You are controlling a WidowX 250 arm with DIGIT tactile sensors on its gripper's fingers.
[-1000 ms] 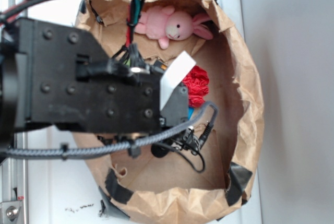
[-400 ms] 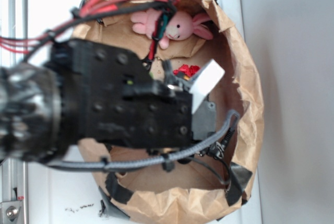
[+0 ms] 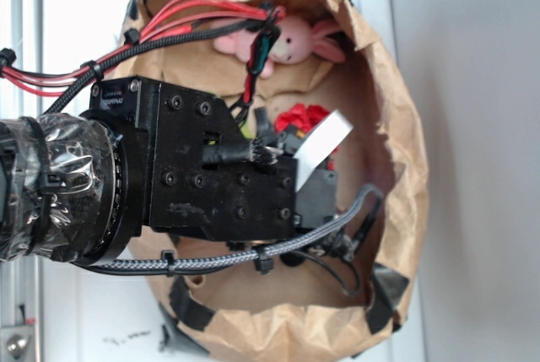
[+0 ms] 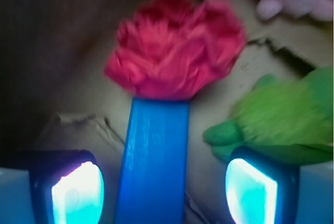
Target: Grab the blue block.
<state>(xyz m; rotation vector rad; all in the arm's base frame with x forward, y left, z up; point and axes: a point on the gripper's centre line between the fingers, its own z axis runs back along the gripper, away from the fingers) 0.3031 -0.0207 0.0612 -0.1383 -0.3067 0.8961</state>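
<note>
- The gripper (image 4: 159,187) is standing with its jaws apart in the wrist view, one glowing pad (image 4: 77,192) low on the left and the other low on the right, nothing pinched between them.
- The blue block (image 4: 154,161) is lying between the two pads, clear of both, running lengthwise away from the camera across the brown paper floor.
- Its far end is meeting a red ruffled flower-like toy (image 4: 175,51), which is sitting just beyond it; whether they are actually touching is blurred.
- A green plush toy (image 4: 284,122) is lying to the right of the block, right behind the right pad.
- A pink plush bunny (image 3: 291,41) is resting at the far side of the brown paper bag (image 3: 396,151).
- In the exterior view the black arm (image 3: 202,168) is covering most of the bag's interior and hiding the block, with the red toy peeking out beside a white tab (image 3: 322,138).
- Red wires (image 3: 181,16) are trailing from the arm over the bag's far left rim.
</note>
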